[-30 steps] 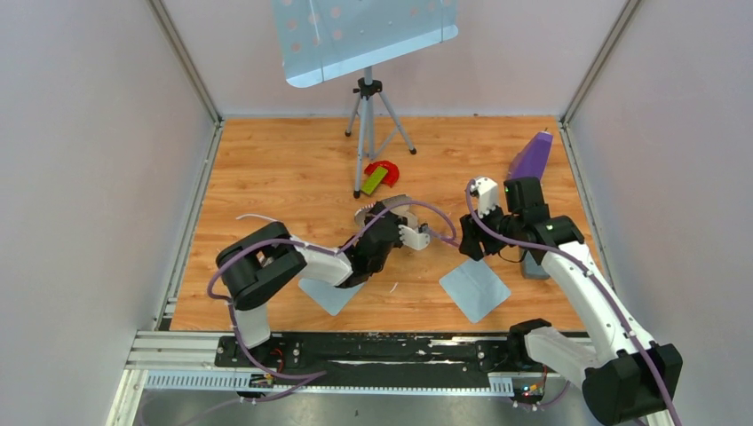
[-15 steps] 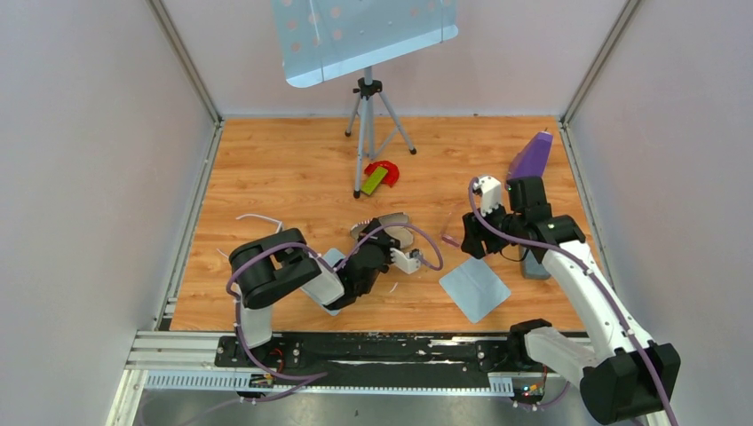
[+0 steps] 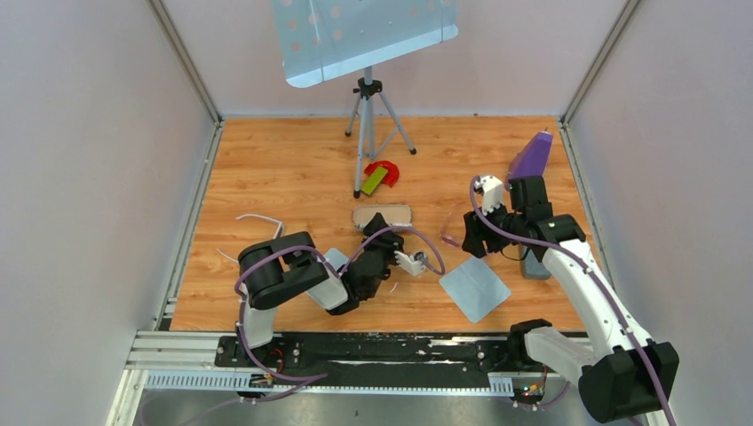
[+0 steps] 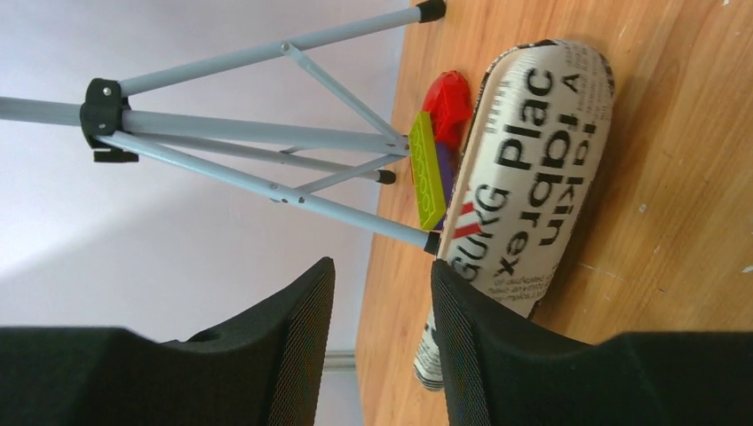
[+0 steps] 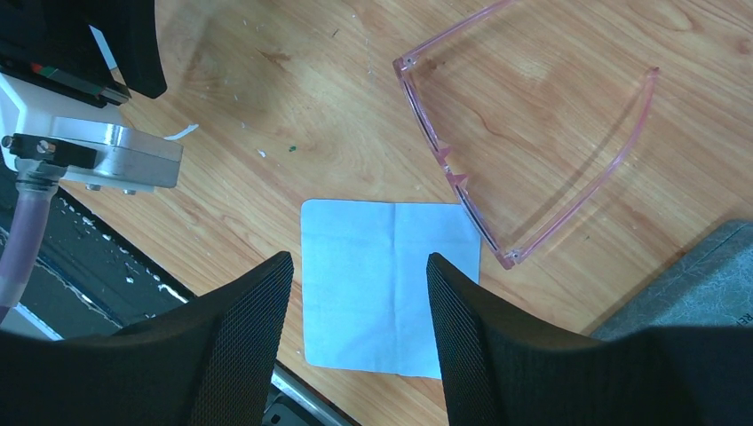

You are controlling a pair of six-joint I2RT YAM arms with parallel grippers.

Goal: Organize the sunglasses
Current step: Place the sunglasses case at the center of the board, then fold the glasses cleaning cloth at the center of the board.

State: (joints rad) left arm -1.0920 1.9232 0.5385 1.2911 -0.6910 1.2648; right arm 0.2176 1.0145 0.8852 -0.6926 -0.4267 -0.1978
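Sunglasses (image 5: 453,173) lie unfolded on the desk (image 5: 266,89), not yet in the printed case (image 4: 524,169); left fingers (image 4: 293,337) and right fingers (image 5: 240,328) both gape empty.

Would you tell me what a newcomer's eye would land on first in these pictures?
Probably the case printed like newsprint, lying in the middle of the table just beyond the open left gripper. Next, the pink sunglasses, arms unfolded, next to a blue cloth below the open right gripper. A perforated panel on a tripod looms at the far edge.
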